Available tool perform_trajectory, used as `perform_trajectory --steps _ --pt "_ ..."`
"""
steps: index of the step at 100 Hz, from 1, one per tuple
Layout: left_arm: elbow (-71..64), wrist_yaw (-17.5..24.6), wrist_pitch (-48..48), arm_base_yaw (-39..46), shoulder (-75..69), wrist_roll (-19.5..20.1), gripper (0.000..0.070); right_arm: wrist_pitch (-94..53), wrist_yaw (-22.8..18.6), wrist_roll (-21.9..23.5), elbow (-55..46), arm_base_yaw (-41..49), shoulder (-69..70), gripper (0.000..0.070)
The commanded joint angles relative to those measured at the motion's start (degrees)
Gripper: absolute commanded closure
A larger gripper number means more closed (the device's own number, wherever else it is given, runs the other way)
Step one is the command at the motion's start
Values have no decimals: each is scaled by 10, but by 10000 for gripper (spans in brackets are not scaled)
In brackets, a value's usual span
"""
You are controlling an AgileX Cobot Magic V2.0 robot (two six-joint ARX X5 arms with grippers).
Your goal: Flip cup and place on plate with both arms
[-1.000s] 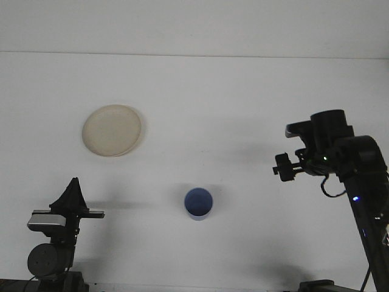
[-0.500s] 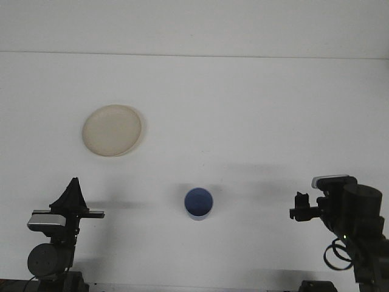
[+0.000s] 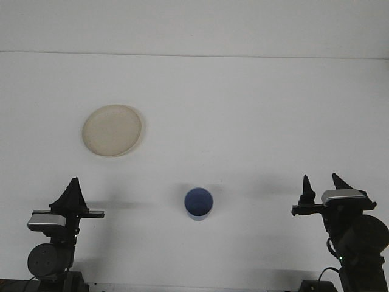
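Front view, looking forward over a plain white table (image 3: 243, 121). A small blue cup (image 3: 199, 203) stands at about 6 o'clock from the table's middle, near the front edge; whether it is upright or upside down cannot be told. A round cream plate (image 3: 112, 130) lies flat at about 10 o'clock, well apart from the cup, with nothing on it. At 7 o'clock, in the lower left corner, the left gripper (image 3: 73, 196) rests low over the table edge, pointing forward, about level; its fingers overlap into a single dark peak, so I cannot tell whether they are apart or together. At 5 o'clock, in the lower right corner, the right gripper (image 3: 321, 188) also points forward, about level, its two dark fingers spread with a clear gap between them and nothing held. Both grippers are well apart from the cup, one on each side of it.
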Motion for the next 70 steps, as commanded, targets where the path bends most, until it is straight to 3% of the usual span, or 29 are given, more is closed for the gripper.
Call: perform_trajectory --steps 1,70 --pt "-11 0 9 1 -1 -1 688 9 2 -9 2 0 7 220" --pt "-11 0 9 1 -1 -1 688 17 11 -23 2 0 14 220"
